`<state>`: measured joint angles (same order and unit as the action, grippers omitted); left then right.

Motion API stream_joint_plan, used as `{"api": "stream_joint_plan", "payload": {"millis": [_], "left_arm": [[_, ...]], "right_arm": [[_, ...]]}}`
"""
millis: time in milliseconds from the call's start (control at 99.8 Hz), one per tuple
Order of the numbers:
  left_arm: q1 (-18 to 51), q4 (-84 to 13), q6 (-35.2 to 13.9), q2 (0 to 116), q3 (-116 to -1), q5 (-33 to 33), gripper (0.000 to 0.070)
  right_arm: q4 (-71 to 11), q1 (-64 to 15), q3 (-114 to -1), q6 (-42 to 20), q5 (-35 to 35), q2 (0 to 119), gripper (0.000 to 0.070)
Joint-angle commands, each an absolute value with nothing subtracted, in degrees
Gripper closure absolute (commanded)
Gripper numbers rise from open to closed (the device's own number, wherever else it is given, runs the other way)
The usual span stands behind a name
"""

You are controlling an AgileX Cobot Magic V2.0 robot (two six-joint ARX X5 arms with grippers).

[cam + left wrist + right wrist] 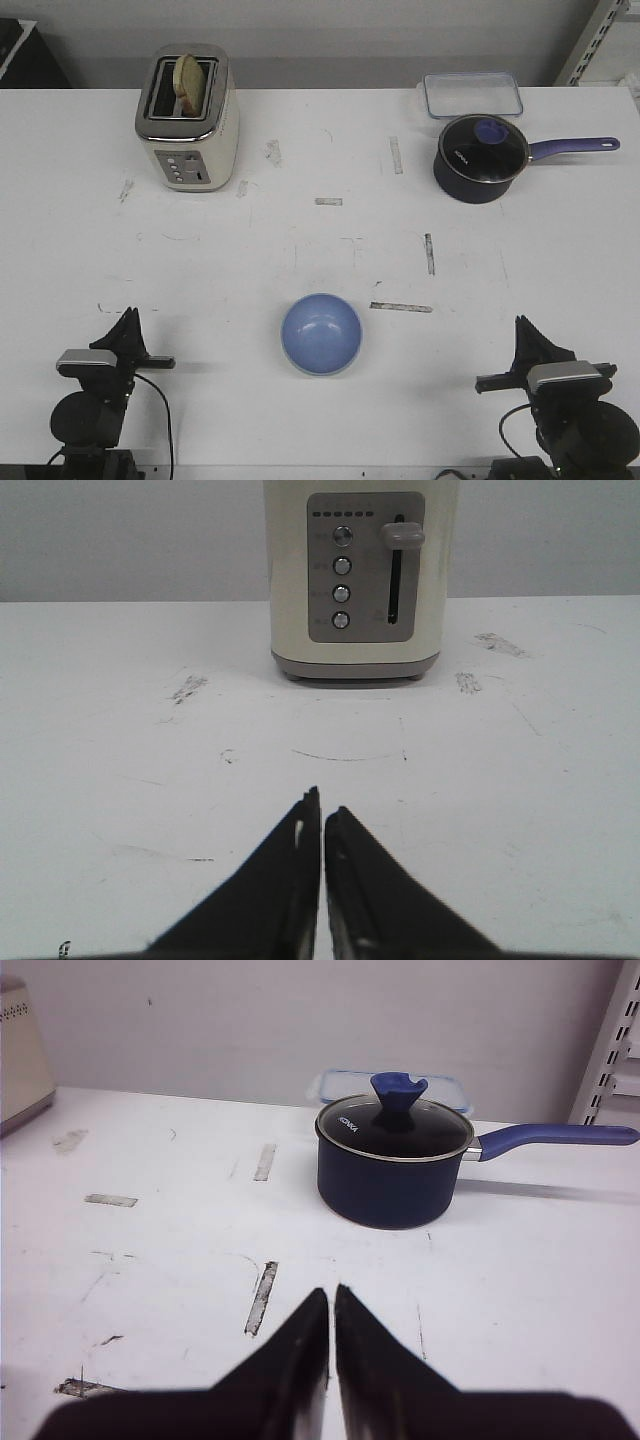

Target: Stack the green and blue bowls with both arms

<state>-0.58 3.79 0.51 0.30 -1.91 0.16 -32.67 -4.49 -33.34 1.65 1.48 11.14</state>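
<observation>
The light blue bowl [320, 334] sits upright on the white table [300, 240], near the front middle between both arms. A thin pale edge shows along its near rim; no separate green bowl is in view. My left gripper [128, 316] rests at the front left, shut and empty, well left of the bowl. It points at the toaster in the left wrist view [322, 800]. My right gripper [522, 326] rests at the front right, shut and empty, well right of the bowl. It points toward the saucepan in the right wrist view [332, 1290].
A cream toaster [187, 118] holding a slice of bread stands at the back left and also shows in the left wrist view [358, 580]. A dark navy saucepan [481, 157] with a glass lid is at the back right. A clear lidded container [471, 95] lies behind it.
</observation>
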Motion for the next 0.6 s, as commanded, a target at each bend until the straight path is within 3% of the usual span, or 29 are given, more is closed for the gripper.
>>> {"api": "stream_joint_plan", "payload": {"millis": [0, 200, 371, 591], "left_arm": [[-0.58, 4.54, 0.4, 0.19, -0.69, 0.25, 0.0699], [-0.58, 4.56, 0.4, 0.19, -0.69, 0.25, 0.0699], [-0.58, 4.56, 0.4, 0.19, -0.69, 0.25, 0.0699], [-0.58, 4.54, 0.4, 0.19, -0.69, 0.25, 0.0699]], "right_arm": [[-31.81, -4.58, -33.61, 1.37, 1.43, 11.25, 0.07], [-27.35, 0.03, -30.04, 1.58, 1.5, 11.16, 0.07], [-19.05, 5.3, -19.44, -0.27, 1.63, 6.98, 0.07], [-8.12, 5.19, -5.56, -0.51, 1.58, 0.05, 0.07]]}}
